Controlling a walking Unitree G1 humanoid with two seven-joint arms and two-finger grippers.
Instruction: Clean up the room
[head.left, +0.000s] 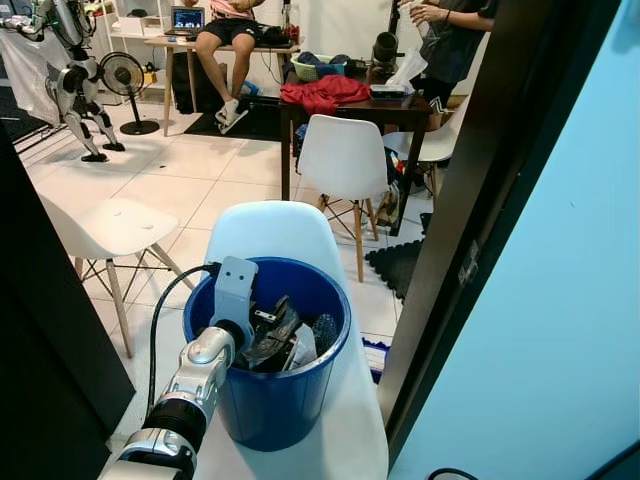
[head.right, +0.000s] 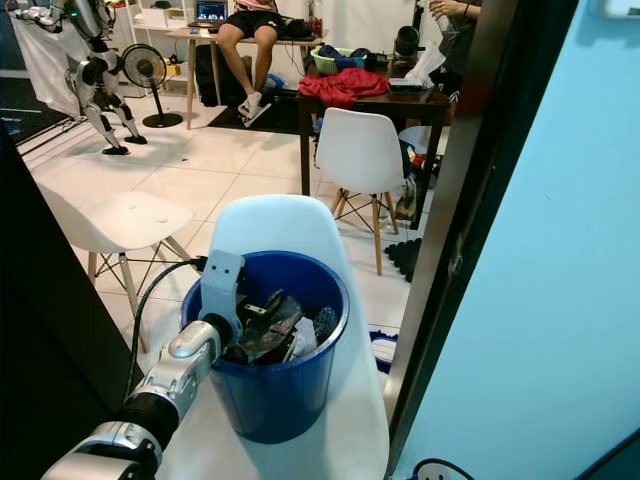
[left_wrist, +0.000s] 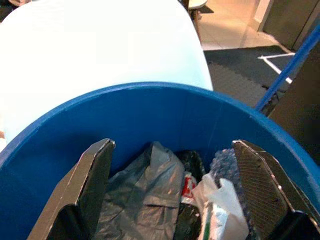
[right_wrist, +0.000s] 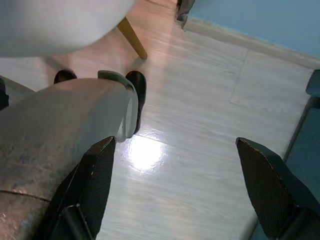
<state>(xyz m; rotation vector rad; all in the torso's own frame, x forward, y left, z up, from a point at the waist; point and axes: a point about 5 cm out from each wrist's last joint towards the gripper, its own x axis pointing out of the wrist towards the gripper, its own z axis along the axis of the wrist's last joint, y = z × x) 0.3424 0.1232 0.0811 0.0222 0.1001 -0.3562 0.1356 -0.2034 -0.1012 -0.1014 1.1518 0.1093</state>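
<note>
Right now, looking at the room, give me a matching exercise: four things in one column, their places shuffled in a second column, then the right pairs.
Things:
1. blue bucket
2. left pincer
3. red cloth
4. black fan

Places:
A. on the dark table
B. on the white chair's seat
C. standing on the tiled floor
D. open, over the trash in the bucket

Pairs: 1-B, 2-D, 3-A, 4-C

White chair (head.left: 330, 430) in foreground, carrying blue bucket (head.left: 270, 400) on seat. Behind, dark wooden table (head.left: 345, 108) bearing red cloth (head.left: 322, 93), green basket (head.left: 315, 68) and black items. Tiled floor (head.left: 200, 175) beneath.
</note>
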